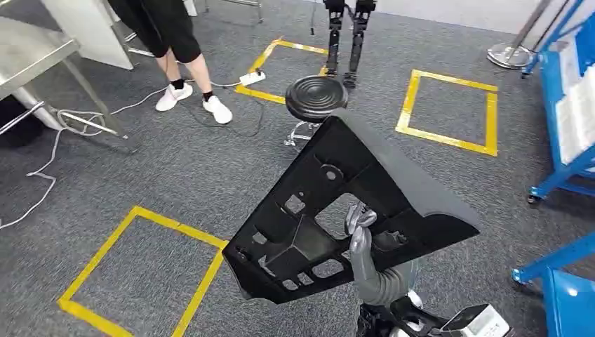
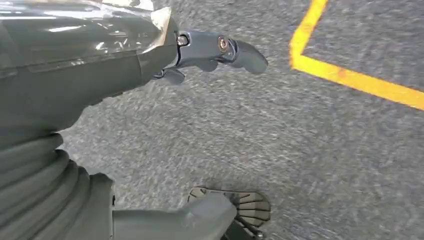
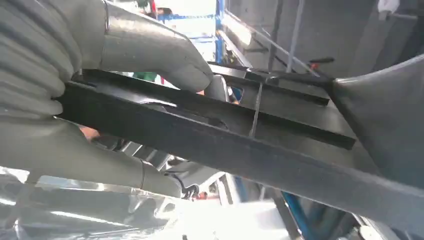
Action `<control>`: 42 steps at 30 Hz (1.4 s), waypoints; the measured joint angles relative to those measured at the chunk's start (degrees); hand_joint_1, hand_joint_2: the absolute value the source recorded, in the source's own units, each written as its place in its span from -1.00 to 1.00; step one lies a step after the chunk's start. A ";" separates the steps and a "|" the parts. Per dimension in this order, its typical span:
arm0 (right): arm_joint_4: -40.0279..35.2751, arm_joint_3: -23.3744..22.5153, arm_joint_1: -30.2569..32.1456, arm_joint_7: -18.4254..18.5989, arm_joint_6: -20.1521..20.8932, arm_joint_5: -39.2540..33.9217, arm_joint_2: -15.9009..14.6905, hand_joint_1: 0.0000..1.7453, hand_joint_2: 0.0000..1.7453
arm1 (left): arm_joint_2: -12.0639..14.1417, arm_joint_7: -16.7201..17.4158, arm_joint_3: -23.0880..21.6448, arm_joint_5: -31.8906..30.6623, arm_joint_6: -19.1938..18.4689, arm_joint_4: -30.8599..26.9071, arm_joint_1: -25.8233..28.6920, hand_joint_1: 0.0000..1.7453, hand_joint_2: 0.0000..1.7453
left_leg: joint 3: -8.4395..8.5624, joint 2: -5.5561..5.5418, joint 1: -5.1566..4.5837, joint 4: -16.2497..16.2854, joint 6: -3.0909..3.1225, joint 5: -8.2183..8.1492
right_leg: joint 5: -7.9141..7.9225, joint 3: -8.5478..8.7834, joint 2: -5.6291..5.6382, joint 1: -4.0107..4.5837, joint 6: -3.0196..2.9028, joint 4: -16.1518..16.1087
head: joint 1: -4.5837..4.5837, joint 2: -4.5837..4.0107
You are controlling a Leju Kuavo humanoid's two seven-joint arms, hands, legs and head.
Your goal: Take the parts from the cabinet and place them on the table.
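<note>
Right hand (image 1: 359, 242) carried a large black moulded plastic part (image 1: 351, 210) above grey carpet (image 1: 161, 175).
In the head view, its fingers came up through an opening in the tilted part, near a round black stool (image 1: 316, 97) and yellow tape squares (image 1: 449, 109). The left wrist view showed the left hand (image 2: 200, 55) empty over the carpet, fingers extended apart. The right wrist view showed thumb and fingers (image 3: 150, 47) clamped on the part's edge.

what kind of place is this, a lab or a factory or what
Probably a robot test lab or workshop. The grey carpet carries yellow tape squares, blue metal racks stand at the side, and another robot's legs stand at the back. The right robot hand holds a black moulded part.
</note>
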 joint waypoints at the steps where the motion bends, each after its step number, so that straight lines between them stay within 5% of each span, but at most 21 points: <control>1: -0.11 -0.02 0.20 -0.04 0.00 0.15 0.00 1.00 1.00 | 0.00 0.21 -0.20 -0.04 0.06 0.00 0.01 -1.00 1.00 | 0.80 0.09 0.03 -1.63 0.04 1.50 | -0.09 0.08 -0.62 0.05 -0.08 0.00 | -0.02 0.00; 3: -0.77 -0.13 0.91 -0.28 -0.04 0.52 0.00 1.00 1.00 | 0.00 0.70 -0.33 -0.11 0.28 0.00 0.00 -1.00 1.00 | 5.77 1.17 -0.09 -10.72 0.58 6.26 | -0.38 0.48 -1.81 0.19 -0.06 0.00 | -0.02 0.00; 4: -1.16 -0.20 1.22 -0.48 -0.04 0.88 0.00 1.00 1.00 | 0.00 0.98 -0.44 -0.11 0.46 0.00 -0.01 -1.00 1.00 | 8.52 3.37 -0.34 -15.35 1.26 7.69 | -0.60 0.73 -2.29 0.34 0.01 -0.01 | -0.04 0.00; 5: -1.49 -0.28 1.48 -0.61 -0.04 1.20 0.00 1.00 1.00 | 0.02 1.14 -0.48 -0.11 0.52 0.00 -0.15 -1.00 1.00 | 9.24 5.34 -1.25 -16.99 1.66 6.71 | -0.82 0.74 -2.74 1.01 0.31 0.11 | 0.02 0.00; 9: -2.67 -1.09 2.09 -0.70 -0.07 2.41 0.09 1.00 1.00 | 0.00 1.16 -0.46 -0.06 0.61 0.00 -0.10 -1.00 1.00 | 9.20 2.35 -1.40 -17.66 2.77 7.00 | -1.30 1.50 -5.10 1.21 1.29 -0.27 | 0.05 0.00; 12: -3.57 -1.53 2.29 -0.66 -0.07 3.02 0.11 1.00 1.00 | -0.02 0.92 -0.48 -0.04 0.13 0.00 -0.25 -1.00 1.00 | 9.83 0.69 -0.52 -18.47 3.61 7.72 | -4.88 -1.69 0.77 0.69 1.22 6.92 | 0.35 0.00; 15: -3.63 -2.27 2.89 0.35 -0.11 3.50 0.07 1.00 1.00 | 0.04 0.39 -0.50 -0.06 -1.03 0.00 -0.44 -1.00 1.00 | 9.68 -1.77 -0.51 -18.41 3.64 7.74 | -8.10 -7.32 1.62 0.08 1.49 17.45 | 0.59 0.00; 16: -3.63 -2.51 2.96 0.50 -0.09 3.69 0.07 1.00 1.00 | 0.04 0.41 -0.50 -0.09 -1.16 0.00 -0.39 -1.00 1.00 | 9.73 -2.54 -0.43 -18.37 3.61 7.73 | -7.22 -7.04 1.65 -0.12 2.08 16.41 | 0.55 0.00; 18: -3.63 -2.84 2.94 0.70 -0.02 3.91 0.07 1.00 1.00 | 0.04 0.41 -0.50 -0.09 -1.57 0.00 -0.39 -1.00 1.00 | 9.91 -4.20 -0.12 -18.16 3.24 7.65 | -2.84 -3.26 2.37 -0.75 3.73 7.66 | 0.57 0.00; 19: -3.65 -2.99 2.94 0.70 0.02 3.96 0.09 1.00 1.00 | 0.04 0.41 -0.52 -0.09 -1.57 0.00 -0.40 -1.00 1.00 | 9.79 -4.89 -0.03 -17.87 2.82 7.49 | -0.75 -1.02 4.12 -1.25 4.40 2.49 | 0.68 0.00; 20: -3.63 -3.06 2.96 0.72 0.02 3.96 0.09 1.00 1.00 | 0.24 0.44 -0.50 -0.09 -1.57 0.00 -0.43 -1.00 1.00 | 9.47 -5.46 -0.32 -17.30 2.22 7.28 | -0.68 -0.81 6.11 -1.35 4.14 0.97 | 0.90 0.00; 24: -3.78 -3.28 3.09 0.79 0.11 4.06 0.24 1.00 1.00 | 0.44 0.35 -0.50 -0.11 -1.60 0.00 -0.07 -1.00 1.00 | 8.53 -7.08 0.23 -17.51 0.94 7.77 | -0.02 -0.60 3.92 -0.94 2.14 0.86 | 0.59 0.00; 27: -4.16 -3.48 3.13 0.81 0.42 4.33 0.87 1.00 1.00 | 0.61 0.02 -0.59 -0.15 -1.62 0.00 -0.18 -1.00 1.00 | 5.90 -1.01 0.16 -11.45 0.30 4.06 | -0.07 -0.37 2.28 -0.91 0.93 0.71 | -0.09 0.00; 30: -4.26 -3.61 3.19 1.27 0.77 4.44 1.09 1.00 1.00 | 0.63 0.00 -0.68 -0.28 -1.77 0.00 -0.29 -1.00 1.00 | -0.01 -0.09 0.35 0.19 -0.07 -0.31 | -0.32 -0.35 0.13 -0.31 0.34 0.73 | -0.06 0.00; 31: -4.26 -3.72 3.18 1.62 0.83 4.46 1.25 1.00 1.00 | 0.63 0.09 -0.68 -0.28 -1.77 0.00 -0.22 -1.00 1.00 | 0.06 0.03 0.36 -0.14 0.01 0.59 | -0.41 -0.26 -0.53 -0.18 0.22 0.73 | -0.04 0.00; 33: -4.40 -3.96 3.12 1.97 0.87 4.50 1.73 1.00 1.00 | 0.68 0.24 -0.68 -0.37 -1.92 0.00 -0.22 -1.00 1.00 | 3.95 0.48 0.30 -7.58 0.51 4.92 | -0.63 0.09 -1.70 0.01 0.03 0.72 | -0.06 0.00; 34: -4.55 -4.00 3.03 2.05 0.94 4.61 2.01 1.00 1.00 | 0.77 0.33 -0.70 -0.41 -1.97 0.00 -0.23 -1.00 1.00 | 6.79 1.62 0.15 -12.63 1.02 7.01 | -0.79 0.32 -2.20 0.12 0.11 0.71 | -0.11 0.00; 35: -4.66 -4.07 2.95 2.21 1.07 4.72 2.25 1.00 1.00 | 0.89 0.48 -0.70 -0.57 -2.05 -0.02 -0.31 -1.00 1.00 | 8.68 4.66 -0.44 -16.29 1.58 6.78 | -0.98 0.52 -2.64 0.28 0.28 0.71 | -0.02 0.00; 39: -4.72 -4.48 3.15 2.30 2.01 5.11 2.84 1.00 1.00 | 1.09 0.55 -0.72 -0.33 -2.34 -0.02 -0.30 -1.00 1.00 | 8.30 2.35 -1.17 -16.64 2.36 6.73 | -1.33 0.87 -4.61 0.65 1.24 0.26 | -0.11 0.00; 40: -4.83 -4.52 3.18 2.29 2.01 5.13 3.02 1.00 1.00 | 1.07 0.50 -0.72 -0.22 -2.38 -0.02 -0.27 -1.00 1.00 | 9.16 1.61 -0.49 -17.75 2.90 7.43 | -1.70 0.65 -4.68 1.33 1.62 0.48 | -0.13 0.00; 42: -4.94 -4.79 3.23 2.25 2.08 5.18 3.02 1.00 1.00 | 1.07 0.41 -0.72 -0.17 -2.47 -0.02 -0.20 -1.00 1.00 | 9.65 0.70 -0.28 -18.21 3.38 7.80 | -4.05 -0.89 0.37 0.60 1.39 5.04 | 0.11 0.00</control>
